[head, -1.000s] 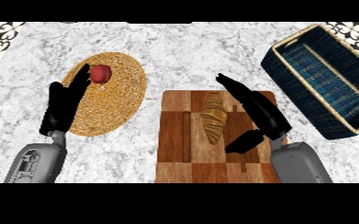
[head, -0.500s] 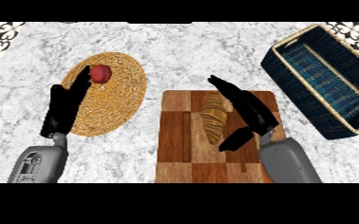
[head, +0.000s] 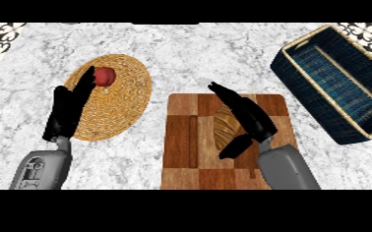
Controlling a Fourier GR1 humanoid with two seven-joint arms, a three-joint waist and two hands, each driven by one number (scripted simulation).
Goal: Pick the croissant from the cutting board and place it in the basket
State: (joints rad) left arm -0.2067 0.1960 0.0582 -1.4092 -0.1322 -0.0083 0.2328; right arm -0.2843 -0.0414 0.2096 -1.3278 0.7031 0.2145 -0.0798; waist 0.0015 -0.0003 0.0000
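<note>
A white and grey marbled surface (head: 189, 54) fills the frame. At lower centre lies a rectangular wooden cutting board (head: 185, 142) patched in light and dark brown blocks, its near edge cut off by the bottom of the view. Near its middle rests the golden-brown ridged croissant (head: 224, 125), a long tapered shape, partly hidden under the black right hand (head: 243, 115). That hand stretches diagonally over the pastry, fingers straight and pointing to the upper left, thumb hanging down beside the croissant's lower end; whether it actually touches the pastry is hard to make out. At the upper right sits the dark blue woven rectangular basket (head: 291, 66) with a pale tan rim, its far corner cut off by the frame's edge. On the left is a round straw-coloured woven mat (head: 127, 103) carrying a small red rounded object (head: 106, 76), too small to identify. The black left hand (head: 67, 110) lies over the mat's left rim, fingers straight and close together.
</note>
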